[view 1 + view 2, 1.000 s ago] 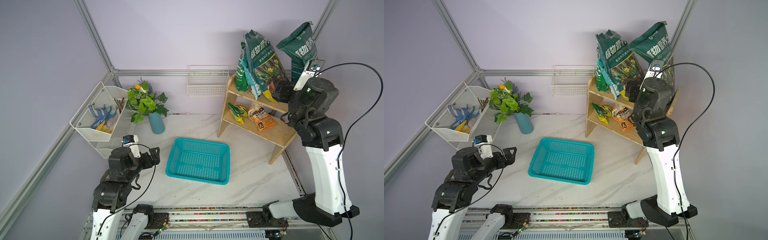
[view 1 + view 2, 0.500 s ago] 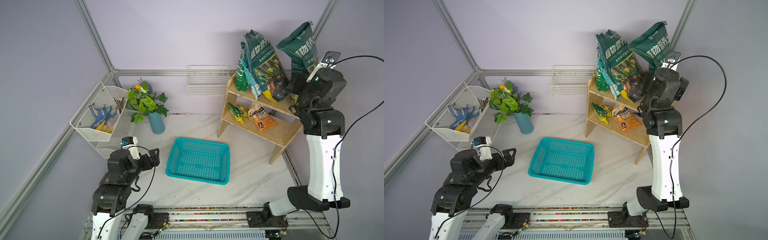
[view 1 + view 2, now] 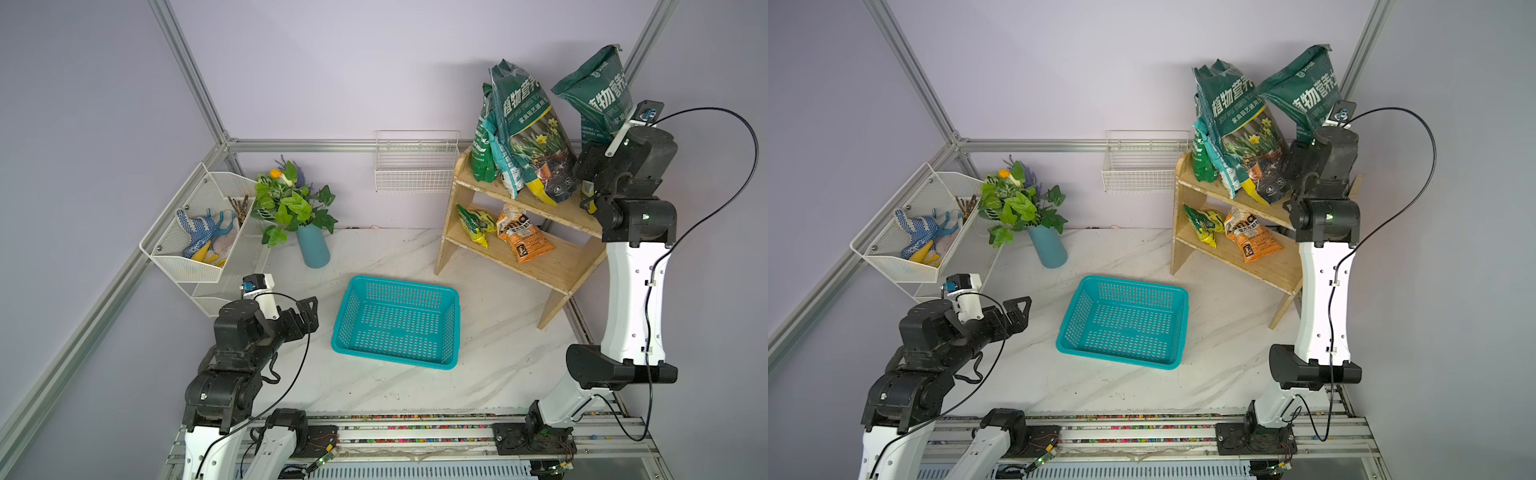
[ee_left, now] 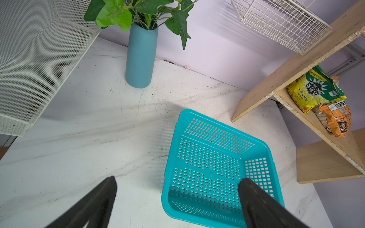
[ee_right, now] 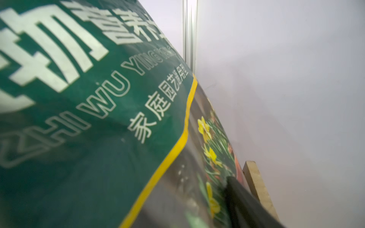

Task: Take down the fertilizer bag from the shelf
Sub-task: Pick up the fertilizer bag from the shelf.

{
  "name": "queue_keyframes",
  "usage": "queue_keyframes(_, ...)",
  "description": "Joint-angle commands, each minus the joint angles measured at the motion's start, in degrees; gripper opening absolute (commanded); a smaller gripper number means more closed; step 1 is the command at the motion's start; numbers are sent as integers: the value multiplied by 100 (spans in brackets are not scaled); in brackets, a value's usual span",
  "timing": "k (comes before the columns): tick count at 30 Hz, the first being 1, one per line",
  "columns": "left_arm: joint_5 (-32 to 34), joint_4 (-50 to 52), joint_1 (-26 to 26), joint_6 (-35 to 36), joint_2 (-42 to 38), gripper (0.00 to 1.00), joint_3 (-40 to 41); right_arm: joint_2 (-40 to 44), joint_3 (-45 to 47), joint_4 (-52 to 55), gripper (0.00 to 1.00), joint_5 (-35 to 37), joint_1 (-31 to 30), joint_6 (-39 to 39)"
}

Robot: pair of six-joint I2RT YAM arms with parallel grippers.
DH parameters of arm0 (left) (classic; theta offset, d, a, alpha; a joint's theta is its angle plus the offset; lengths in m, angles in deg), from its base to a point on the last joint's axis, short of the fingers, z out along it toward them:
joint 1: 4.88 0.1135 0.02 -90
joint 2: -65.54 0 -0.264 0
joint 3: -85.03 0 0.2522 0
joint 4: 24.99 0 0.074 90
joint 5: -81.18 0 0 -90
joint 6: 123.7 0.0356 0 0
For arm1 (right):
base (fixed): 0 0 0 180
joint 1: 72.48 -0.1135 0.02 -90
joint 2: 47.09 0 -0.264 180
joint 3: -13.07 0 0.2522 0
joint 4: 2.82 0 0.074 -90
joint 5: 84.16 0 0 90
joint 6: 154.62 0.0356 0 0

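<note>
Lilac walls [image 3: 374, 62] w/ alu framing [image 3: 332, 145] box the cell, over a marble tabletop [image 3: 374, 390]. In both top views the fertilizer bag [image 3: 594, 91] is upper right of frame, tilted on the top tier of the shelf [image 3: 552, 270], close to a twin bag [image 3: 528, 133]; can't tell if they touch. At its lower part sits the right gripper [image 3: 584, 162]. The wrist view shows one finger [image 5: 246, 199] beside the bag face and the other hidden, so can't tell if it has clamped or only straddles the bag. At lower left the left gripper [image 3: 309, 313] gapes wide, holding nothing.

Step, as I read it: secure the grip.
- Bite the filled body, not slack film; the bag prob sags.
- Lift first, then pull fwd so the base clears the tier edge.

Edges:
- the shelf's side panel [image 5: 254, 177] is just beside the finger
- the wall is close behind
- the twin bag may topple if dragged

Open room: bare tabletop btw the shelf and the teal basket [image 3: 399, 282], mid-frame.
</note>
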Motion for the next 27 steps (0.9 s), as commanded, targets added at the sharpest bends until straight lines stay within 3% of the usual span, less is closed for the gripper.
queue_keyframes(1, -98, -50, 45, 47, -42, 100, 249, 22, -139, 119, 0, -477, 127, 270)
queue_keyframes(14, -188, -84, 192, 34, 8, 100, 276, 885, 215, 127, 0, -265, 127, 669)
queue_keyframes(20, -223, -85, 238, 36, 36, 100, 282, 1802, 458, 137, 0, -193, 80, 773)
queue_keyframes(27, -239, -94, 281, 29, 34, 100, 287, 2774, 843, 266, 0, -786, -67, 795)
